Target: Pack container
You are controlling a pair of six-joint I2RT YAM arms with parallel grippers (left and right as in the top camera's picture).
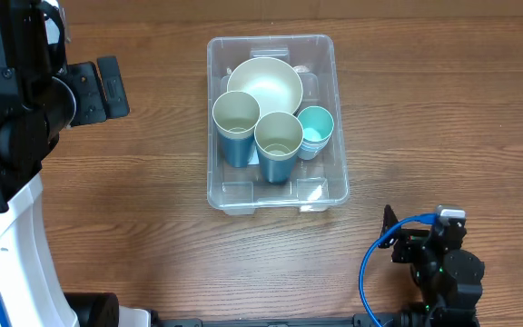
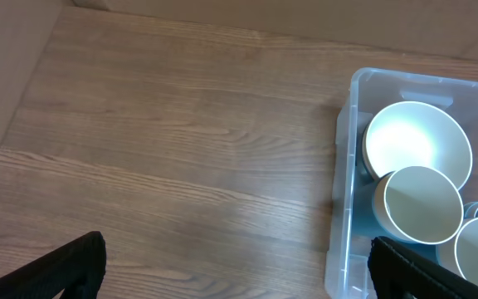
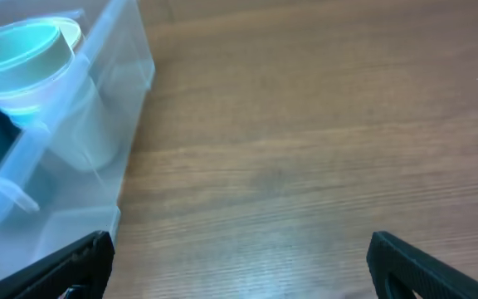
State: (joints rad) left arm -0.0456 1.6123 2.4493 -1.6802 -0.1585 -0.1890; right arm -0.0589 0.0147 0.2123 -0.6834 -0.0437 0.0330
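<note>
The container, a clear rectangular bin, sits mid-table. Inside it are a cream bowl, two blue cups with cream insides, and a stack of pale teal cups. My left gripper is open over bare wood, left of the container, with nothing between its fingers. The bowl and a cup show past its right finger. My right gripper is open and empty, low over the table right of the container, with the teal cups at upper left.
The left arm's white and black body fills the table's left side. The right arm with a blue cable sits at the front right. A cardboard wall borders the table at the far left.
</note>
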